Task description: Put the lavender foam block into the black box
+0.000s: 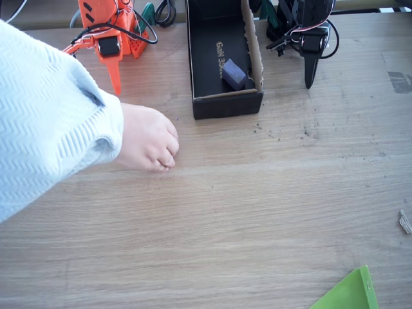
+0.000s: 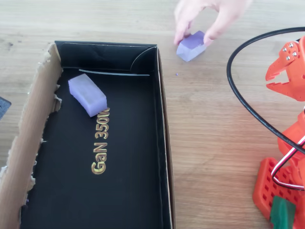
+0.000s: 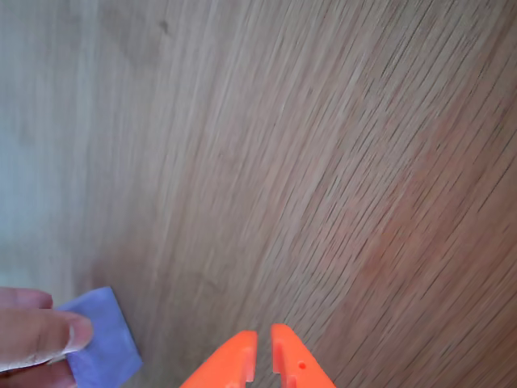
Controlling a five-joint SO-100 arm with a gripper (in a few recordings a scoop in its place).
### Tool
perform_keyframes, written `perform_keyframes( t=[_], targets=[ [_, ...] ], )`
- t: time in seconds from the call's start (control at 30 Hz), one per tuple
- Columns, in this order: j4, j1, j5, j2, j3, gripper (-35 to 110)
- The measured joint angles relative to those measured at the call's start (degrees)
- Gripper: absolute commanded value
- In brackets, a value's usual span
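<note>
Pale lavender foam block (image 2: 87, 94) lying slantwise on black box (image 2: 162, 143) floor, touching the gold lettering

Two foam blocks (image 2: 87, 93) (image 2: 191, 46), one black box (image 2: 162, 143), one hand (image 2: 209, 16), one orange gripper (image 3: 263, 353)

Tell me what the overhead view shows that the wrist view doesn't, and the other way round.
Overhead view alone: the black box, with a pale purple block lying on its floor beside gold lettering, and a black cable looping over the table.
Wrist view alone: the gripper, its orange tips together bar a slit, above bare wood.
Both: a person's hand pinching the lavender foam block on the wooden table, outside the box.
</note>
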Motion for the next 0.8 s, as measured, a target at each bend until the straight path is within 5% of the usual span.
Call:
perform_keyframes(
  t=[0.8],
  targets=[
    [0.00,-1.32,-1.05,0.00,0.00,0]
  ],
)
